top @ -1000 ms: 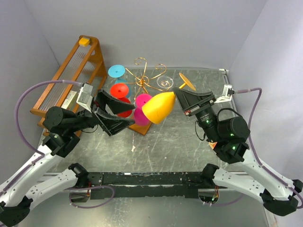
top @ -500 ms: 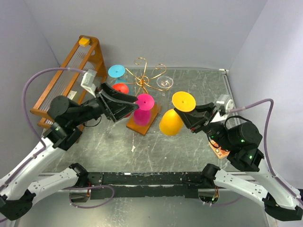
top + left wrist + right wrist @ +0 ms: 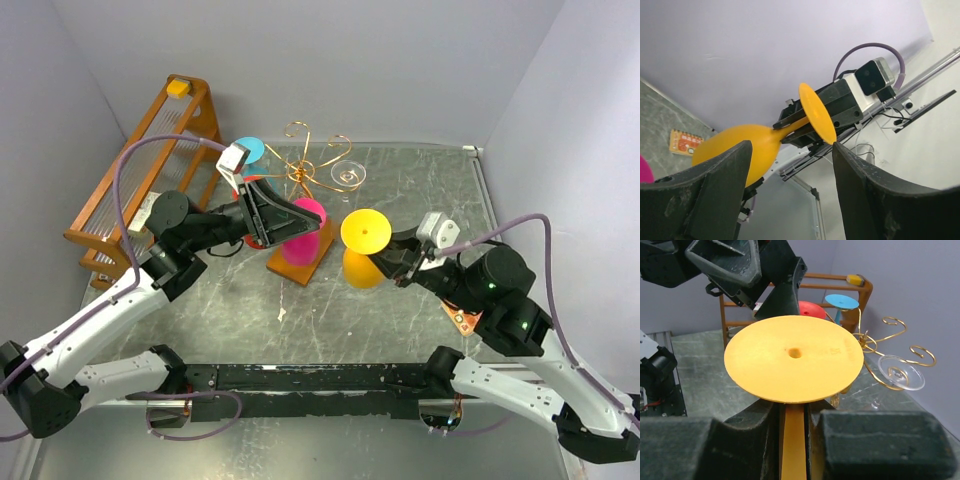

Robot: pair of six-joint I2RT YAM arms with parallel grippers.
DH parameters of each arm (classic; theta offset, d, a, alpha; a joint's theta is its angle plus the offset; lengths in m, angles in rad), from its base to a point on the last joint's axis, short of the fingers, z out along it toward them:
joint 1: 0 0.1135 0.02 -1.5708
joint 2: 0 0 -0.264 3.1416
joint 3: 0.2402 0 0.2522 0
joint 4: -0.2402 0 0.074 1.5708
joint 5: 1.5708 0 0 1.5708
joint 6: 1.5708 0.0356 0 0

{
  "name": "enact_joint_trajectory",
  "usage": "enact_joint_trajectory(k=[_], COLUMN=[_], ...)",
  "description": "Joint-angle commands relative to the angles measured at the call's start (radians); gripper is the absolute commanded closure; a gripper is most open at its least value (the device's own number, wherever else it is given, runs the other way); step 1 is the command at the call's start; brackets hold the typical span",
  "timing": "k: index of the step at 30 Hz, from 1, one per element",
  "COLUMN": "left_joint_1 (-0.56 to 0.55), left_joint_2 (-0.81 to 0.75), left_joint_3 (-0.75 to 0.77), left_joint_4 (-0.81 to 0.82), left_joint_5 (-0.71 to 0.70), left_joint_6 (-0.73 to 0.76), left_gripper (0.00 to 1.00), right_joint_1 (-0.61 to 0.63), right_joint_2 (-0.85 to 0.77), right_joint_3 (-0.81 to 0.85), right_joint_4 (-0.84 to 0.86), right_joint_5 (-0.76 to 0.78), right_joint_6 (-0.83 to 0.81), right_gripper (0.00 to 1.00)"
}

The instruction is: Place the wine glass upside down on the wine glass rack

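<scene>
From the top view, the yellow wine glass point(image 3: 363, 240) hangs upside down, foot up and bowl down. The right claw point(image 3: 392, 258) is clamped on its stem from the right. The glass is just to the right of the wine glass rack point(image 3: 301, 172), apart from its gold scrolls and its wooden base. The left claw point(image 3: 292, 222) reaches over the rack with its jaws spread wide and nothing in them, above a pink glass point(image 3: 304, 215). A red glass point(image 3: 252, 186), a blue glass point(image 3: 247, 149) and a clear glass point(image 3: 348, 175) sit around the gold stem. A tall wooden frame point(image 3: 150, 165) stands against the left wall. A small orange card point(image 3: 462, 321) lies on the bench point(image 3: 330, 320) near the right arm, and its print is too small to read. The bench in front of the rack is open. Walls close in the back and both sides.

In the left wrist view, the left claw point(image 3: 790, 150) is wide apart. Between its fingers shows the wine glass point(image 3: 740, 147), gripped at the stem by the right claw point(image 3: 791, 130). The orange card point(image 3: 685, 142) shows print that is not legible.

In the right wrist view, the foot of the wine glass point(image 3: 794, 357) fills the middle. The right claw point(image 3: 792, 416) is closed on the stem below it. The gold curls of the wine glass rack point(image 3: 892, 320) lie beyond on the right, clear of the foot.
</scene>
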Motion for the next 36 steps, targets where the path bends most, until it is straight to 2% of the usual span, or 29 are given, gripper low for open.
enact_joint_trajectory(k=[1, 13, 24, 31, 36], left_joint_1=[-0.022, -0.07, -0.07, -0.071, -0.079], left_joint_2=[0.023, 0.053, 0.062, 0.073, 0.104], left_joint_3=[-0.019, -0.036, -0.048, -0.043, -0.037], left_joint_4=[0.136, 0.105, 0.144, 0.155, 0.227], left_joint_5=[0.046, 0.024, 0.028, 0.017, 0.037], left_joint_6=[-0.091, -0.106, -0.177, -0.213, -0.233], left_gripper=[0.24, 0.28, 0.46, 0.64, 0.88], right_joint_1=[-0.004, -0.004, -0.004, -0.003, -0.003], right_joint_2=[0.019, 0.066, 0.108, 0.105, 0.105], right_joint_3=[0.008, -0.002, 0.006, 0.007, 0.025], right_joint_4=[-0.018, 0.001, -0.027, -0.026, -0.041], right_joint_5=[-0.038, -0.048, -0.059, -0.063, -0.068], right_joint_6=[-0.036, -0.034, -0.056, -0.047, -0.039], right_gripper=[1.0, 1.0, 1.0, 1.0, 1.0])
